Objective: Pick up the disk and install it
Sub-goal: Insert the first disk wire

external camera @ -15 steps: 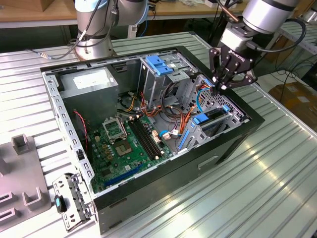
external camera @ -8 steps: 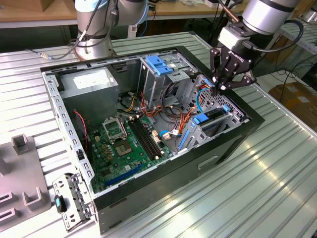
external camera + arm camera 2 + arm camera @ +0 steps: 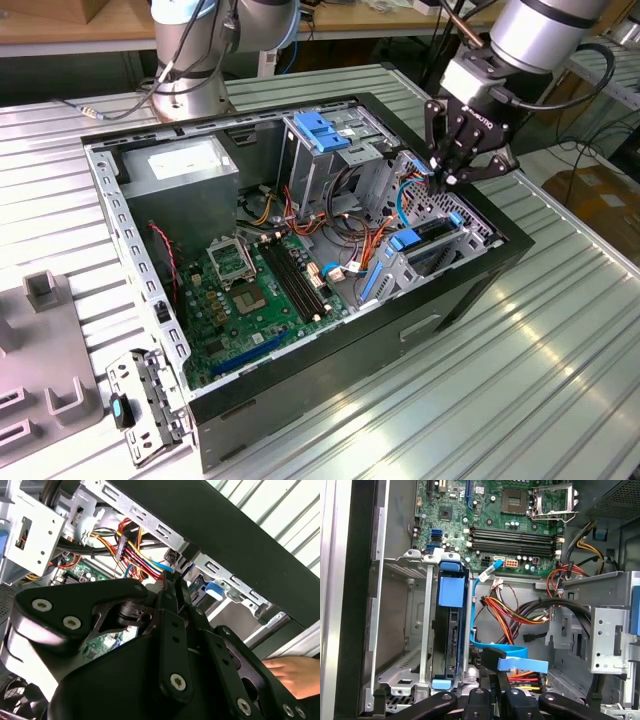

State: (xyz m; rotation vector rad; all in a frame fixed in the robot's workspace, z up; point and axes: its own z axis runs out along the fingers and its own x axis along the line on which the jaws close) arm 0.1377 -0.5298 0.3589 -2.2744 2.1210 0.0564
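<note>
Fingers (image 3: 492, 690) pinched together above case (image 3: 470, 290); one disk (image 3: 451, 630) seated in cage.

No text can be read with certainty. A short line of white lettering is seen on the black body of the gripper (image 3: 449, 180) in the exterior view; it is a maker's mark and is left unread. A white sticker (image 3: 185, 158) is carried on top of the grey power box (image 3: 205, 185) at the far corner of the computer case (image 3: 330, 350), toward the exterior view's left, and its print is too small to be made out. Tiny white markings are scattered over the green circuit board (image 3: 520, 525) in the first wrist view, none of them legible
</note>
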